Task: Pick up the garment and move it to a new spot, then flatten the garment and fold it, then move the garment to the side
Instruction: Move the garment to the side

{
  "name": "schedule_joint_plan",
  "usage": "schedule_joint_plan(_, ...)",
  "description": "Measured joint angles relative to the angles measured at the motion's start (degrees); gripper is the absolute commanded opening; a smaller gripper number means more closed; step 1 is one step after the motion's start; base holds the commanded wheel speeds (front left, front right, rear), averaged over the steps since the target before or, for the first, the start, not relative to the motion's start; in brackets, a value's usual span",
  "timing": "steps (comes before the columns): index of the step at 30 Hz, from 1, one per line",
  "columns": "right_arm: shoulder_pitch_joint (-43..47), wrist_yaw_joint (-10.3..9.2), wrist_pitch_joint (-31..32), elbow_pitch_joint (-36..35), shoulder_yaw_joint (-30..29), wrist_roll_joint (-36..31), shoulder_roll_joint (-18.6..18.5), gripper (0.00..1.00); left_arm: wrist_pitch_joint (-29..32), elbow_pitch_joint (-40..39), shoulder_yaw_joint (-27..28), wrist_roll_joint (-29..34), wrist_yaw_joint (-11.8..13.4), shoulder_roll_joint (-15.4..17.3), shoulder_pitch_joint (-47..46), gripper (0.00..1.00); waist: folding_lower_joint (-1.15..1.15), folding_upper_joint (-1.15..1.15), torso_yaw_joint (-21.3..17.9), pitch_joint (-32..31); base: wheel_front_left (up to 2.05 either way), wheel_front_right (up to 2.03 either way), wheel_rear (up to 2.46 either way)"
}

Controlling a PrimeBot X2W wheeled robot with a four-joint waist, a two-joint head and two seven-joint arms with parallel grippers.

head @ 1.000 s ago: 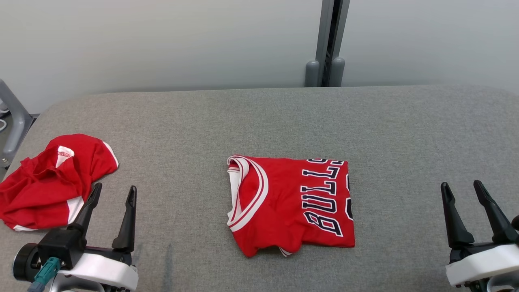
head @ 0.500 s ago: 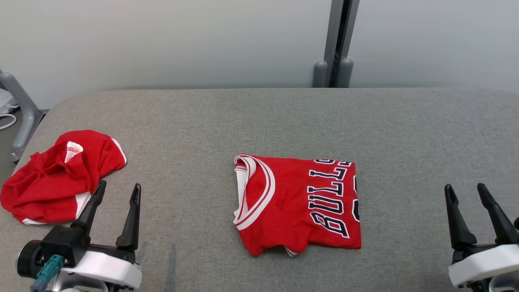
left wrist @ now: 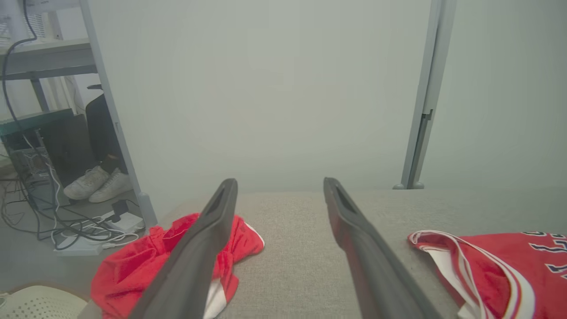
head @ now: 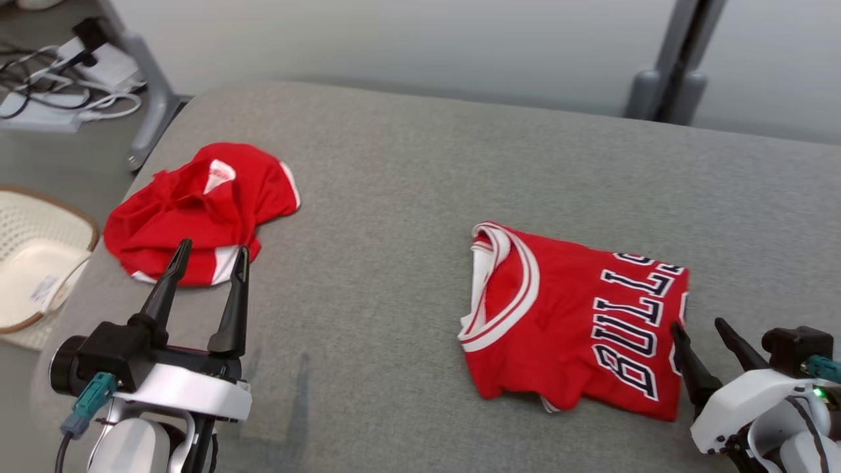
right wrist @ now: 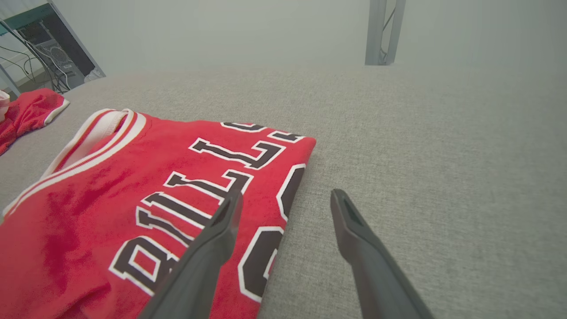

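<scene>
Turning leftward since a moment ago: my left claw (head: 214,246), released and empty, fingertips at the near edge of the crumpled red garment (head: 197,197). My right claw (head: 696,324), released, empty, overlapping the folded jersey (head: 565,309). I judge the pick-up comes next.

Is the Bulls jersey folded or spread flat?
Folded: the jersey lies as a compact rectangle, lettering cut off at its edge.

The left gripper (left wrist: 279,182) is seen spread wide over the grey cushion (left wrist: 292,248). A crumpled red garment (left wrist: 133,270) is partly hidden behind one finger; a folded red jersey (left wrist: 509,266) is laid beyond the other.
</scene>
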Motion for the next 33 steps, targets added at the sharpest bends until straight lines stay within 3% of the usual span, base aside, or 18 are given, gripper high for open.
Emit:
schedule_joint_plan(7, -4.13, 0.0, -0.59, 7.46, 5.04, 3.78, -0.82, 1.0, -1.0, 2.1, -0.23, -0.66, -0.52, -0.58, -1.79, 1.0, 0.0, 0.0, 3.82, 3.17, 0.0, 0.0, 0.0)
schedule_joint_plan(8, -4.71, 0.0, -0.67, 7.97, 5.67, 4.21, -1.08, 0.88, -1.05, 2.31, -0.21, -0.66, -0.56, -0.6, -2.01, 1.0, 0.0, 0.0, 4.08, 3.51, 0.0, 0.0, 0.0)
schedule_joint_plan(9, -5.37, 0.0, -0.67, 8.4, 6.25, 4.78, -1.35, 0.44, -1.07, 2.42, -0.16, -0.65, -0.56, -0.6, -2.25, 1.0, 0.0, 0.0, 4.26, 3.76, 0.0, 0.0, 0.0)
schedule_joint_plan(10, -5.88, 0.0, -0.68, 8.92, 6.73, 5.41, -1.65, 0.21, -1.08, 2.49, -0.13, -0.58, -0.57, -0.63, -2.5, 1.0, 0.0, 0.0, 4.35, 3.95, 0.0, 0.0, 0.0)
schedule_joint_plan(11, -6.39, 0.0, -0.91, 9.43, 7.27, 5.89, -1.87, 0.21, -1.2, 2.52, -0.05, -0.32, -0.57, -0.63, -2.63, 1.0, 0.0, 0.0, 4.35, 4.06, 0.0, 0.0, 0.0)
schedule_joint_plan(12, -6.76, 0.0, -1.15, 9.75, 7.8, 6.25, -2.11, 0.0, -1.23, 2.54, 0.03, -0.26, -0.57, -0.66, -2.71, 1.0, 0.0, 0.0, 4.27, 4.11, 0.0, 0.0, 0.0)
schedule_joint_plan(22, -8.95, 0.02, -3.1, 8.64, 13.23, 7.11, -5.44, 0.0, -1.31, 0.99, 1.88, 0.76, -0.87, -0.78, -2.63, 1.0, 0.0, 0.0, 0.99, 4.24, 0.0, 0.0, 0.0)
schedule_joint_plan(33, -12.26, 0.01, -2.96, 1.92, 14.79, 3.1, -12.96, 0.0, -1.31, -1.78, 2.38, 1.66, -1.33, -0.08, -2.56, 1.0, 0.0, 0.0, -9.38, 5.39, 0.0, 0.0, 0.0)
